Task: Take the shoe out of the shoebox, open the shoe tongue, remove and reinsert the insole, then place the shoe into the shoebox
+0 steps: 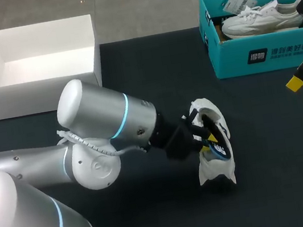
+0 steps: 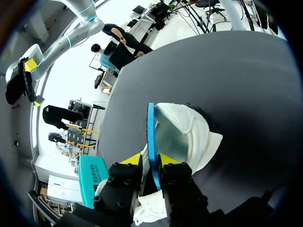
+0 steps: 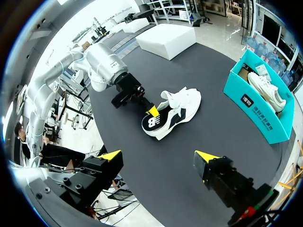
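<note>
Left gripper pinched blue insole by edge; white sneaker lay sideways just ahead on desk. Right gripper gaped empty, well apart. Insole likely wanted slow travel along sole line, lest sneaker drag.

head: overhead, rear | left wrist: close on shoe | right wrist: far, same shoe

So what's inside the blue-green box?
A white shoe lies in the box, with a paper tag beside it. The box floor under the shoe is hidden.
</note>
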Controlling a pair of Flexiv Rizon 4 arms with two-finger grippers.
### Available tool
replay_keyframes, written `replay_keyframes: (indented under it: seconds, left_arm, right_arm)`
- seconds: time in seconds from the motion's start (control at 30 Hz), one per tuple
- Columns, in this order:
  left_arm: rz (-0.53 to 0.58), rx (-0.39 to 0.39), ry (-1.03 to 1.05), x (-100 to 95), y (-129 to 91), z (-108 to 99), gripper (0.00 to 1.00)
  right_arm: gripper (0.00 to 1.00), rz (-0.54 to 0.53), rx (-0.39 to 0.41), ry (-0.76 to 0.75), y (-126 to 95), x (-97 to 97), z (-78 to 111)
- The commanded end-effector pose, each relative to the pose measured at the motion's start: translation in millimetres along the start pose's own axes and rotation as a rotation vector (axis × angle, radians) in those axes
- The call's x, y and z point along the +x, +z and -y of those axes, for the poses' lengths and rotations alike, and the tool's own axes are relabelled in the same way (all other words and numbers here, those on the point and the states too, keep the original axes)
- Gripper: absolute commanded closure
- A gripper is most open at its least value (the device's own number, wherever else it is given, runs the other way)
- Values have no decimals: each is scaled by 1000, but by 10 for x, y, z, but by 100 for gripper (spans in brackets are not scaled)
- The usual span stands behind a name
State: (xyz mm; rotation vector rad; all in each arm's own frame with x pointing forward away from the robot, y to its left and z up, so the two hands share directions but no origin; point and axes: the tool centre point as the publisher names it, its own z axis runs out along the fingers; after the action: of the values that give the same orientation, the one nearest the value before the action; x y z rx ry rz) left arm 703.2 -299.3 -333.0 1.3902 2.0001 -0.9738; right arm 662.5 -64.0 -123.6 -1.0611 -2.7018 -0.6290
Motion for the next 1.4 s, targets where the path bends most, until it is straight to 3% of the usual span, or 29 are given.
replay_keyframes:
  seconds: [0.03, 0.33, 0.6, 0.63, 0.67, 0.73, 0.8, 0.9, 1.0, 1.07, 1.13, 1.4]
  left_arm:
    - [-8, 11, 15, 40, 37, 3, 100]
    - [-59, -36, 21, 177, 170, -179, 100]
    - [-40, -53, -2, 121, 98, -171, 100]
    - [-37, -54, -6, 115, 87, -171, 75]
    - [-33, -50, -10, 110, 70, -168, 58]
    - [-25, -49, -15, 96, 39, -151, 50]
    - [-17, -47, -20, 88, 19, -134, 53]
    - [-6, -39, -20, 74, 0, -93, 70]
    - [1, -33, -19, 60, -12, -55, 75]
    - [4, -28, -16, 54, -18, -29, 83]
    - [2, -22, -8, 53, -14, -10, 100]
    - [-23, -13, 15, 87, 33, -34, 100]
  right_arm:
    - [0, -2, 6, 2, 3, -13, -25]
    - [0, -2, 6, 2, 3, -13, -25]
    - [0, -2, 6, 2, 3, -13, -25]
    - [0, -2, 6, 2, 3, -13, -25]
    - [0, -2, 6, 2, 3, -13, -25]
    - [0, -2, 6, 2, 3, -13, -25]
    - [0, -2, 6, 2, 3, -13, -25]
    - [0, -2, 6, 2, 3, -13, -25]
    - [0, -2, 6, 2, 3, -13, -25]
    - [0, -2, 6, 2, 3, -13, -25]
    - [0, -2, 6, 2, 3, -13, -25]
    - [0, -2, 6, 2, 3, -13, -25]
